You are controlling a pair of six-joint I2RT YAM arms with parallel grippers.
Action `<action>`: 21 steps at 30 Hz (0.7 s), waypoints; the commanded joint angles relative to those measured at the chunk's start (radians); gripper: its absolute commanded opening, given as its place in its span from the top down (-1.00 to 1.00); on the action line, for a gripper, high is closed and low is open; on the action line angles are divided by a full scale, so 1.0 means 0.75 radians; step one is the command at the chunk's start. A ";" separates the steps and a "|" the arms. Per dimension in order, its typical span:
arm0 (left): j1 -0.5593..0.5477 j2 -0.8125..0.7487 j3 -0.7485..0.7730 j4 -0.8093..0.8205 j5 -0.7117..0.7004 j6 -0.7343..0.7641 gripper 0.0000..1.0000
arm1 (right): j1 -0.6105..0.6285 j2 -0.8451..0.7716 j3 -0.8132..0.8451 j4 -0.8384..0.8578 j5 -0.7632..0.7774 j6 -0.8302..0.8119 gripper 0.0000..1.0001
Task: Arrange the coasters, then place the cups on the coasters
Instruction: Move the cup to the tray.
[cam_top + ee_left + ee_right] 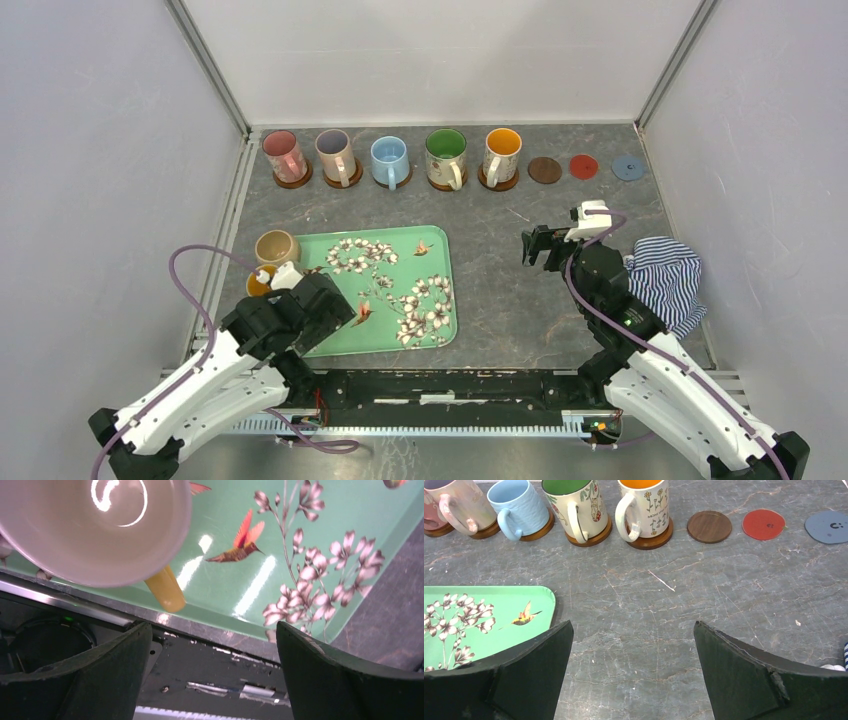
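Bearing "MOM" lettering, orange cup (646, 507) tops wooden coaster (651, 543).

I work on a grey marbled tabletop (490, 290). Plain white walls (440, 50) box me in on three sides, joined by metal corner posts (210, 65).

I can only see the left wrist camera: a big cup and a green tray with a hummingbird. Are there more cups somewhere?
Observer: Yes, five in a row at the back: pink, lilac, blue, green, orange, each on a wooden coaster.
Operator: Any coasters with no cup?
Observer: Three, right of the orange cup: dark brown, red, blue-grey.
Operator: What's the other arm doing?
Observer: The right gripper is open, holding nothing, pointed at that row.
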 commanded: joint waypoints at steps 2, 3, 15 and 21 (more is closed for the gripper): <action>-0.002 0.058 -0.064 0.038 -0.187 -0.221 -0.99 | 0.004 -0.013 0.002 0.047 0.030 0.004 -0.96; -0.002 0.080 -0.076 0.042 -0.204 -0.247 -0.99 | 0.004 -0.013 0.001 0.045 0.032 0.005 -0.96; -0.002 0.316 -0.113 0.030 -0.400 -0.568 -0.61 | 0.004 -0.005 0.014 0.027 0.063 -0.016 -0.96; -0.002 0.355 -0.160 0.095 -0.422 -0.612 -0.24 | 0.003 0.000 0.016 0.023 0.072 -0.026 -0.96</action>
